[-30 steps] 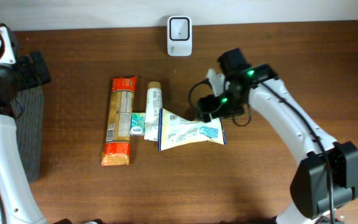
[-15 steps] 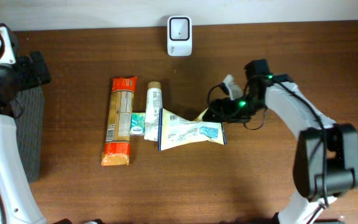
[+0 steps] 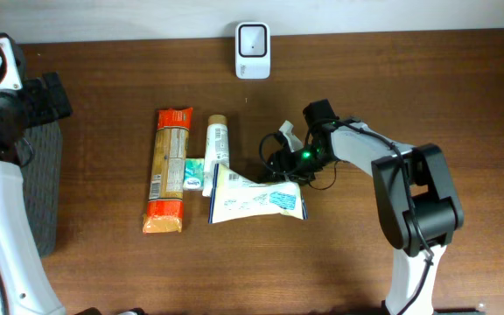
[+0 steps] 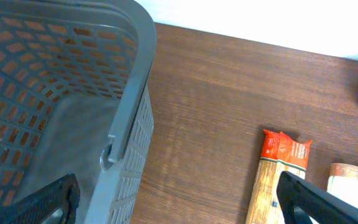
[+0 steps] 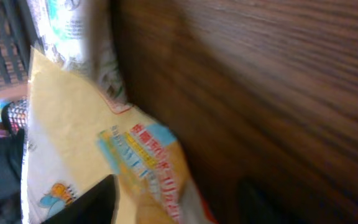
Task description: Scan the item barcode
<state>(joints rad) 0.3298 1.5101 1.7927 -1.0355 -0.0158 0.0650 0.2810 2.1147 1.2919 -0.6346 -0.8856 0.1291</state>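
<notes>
A white and yellow pouch (image 3: pixel 256 199) lies flat mid-table, beside a white tube (image 3: pixel 216 156), a small teal packet (image 3: pixel 194 173) and a long pasta packet (image 3: pixel 166 171). The white scanner (image 3: pixel 252 39) stands at the back edge. My right gripper (image 3: pixel 284 166) is low at the pouch's upper right corner. In the right wrist view its dark fingers (image 5: pixel 86 202) stand apart on either side of the pouch's edge (image 5: pixel 104 143). My left gripper (image 4: pixel 179 208) hangs wide open over the basket's rim, holding nothing. I can make out a barcode on the white tube.
A grey slatted basket (image 3: pixel 46 184) sits at the left table edge, also filling the left wrist view as the basket wall (image 4: pixel 129 93). The pasta packet (image 4: pixel 278 168) lies to its right. The right arm's cable loops near the pouch.
My right gripper swung left and down to the pouch's corner and its jaws narrowed. The pouch slid slightly left and toward the front. The left arm stayed still.
</notes>
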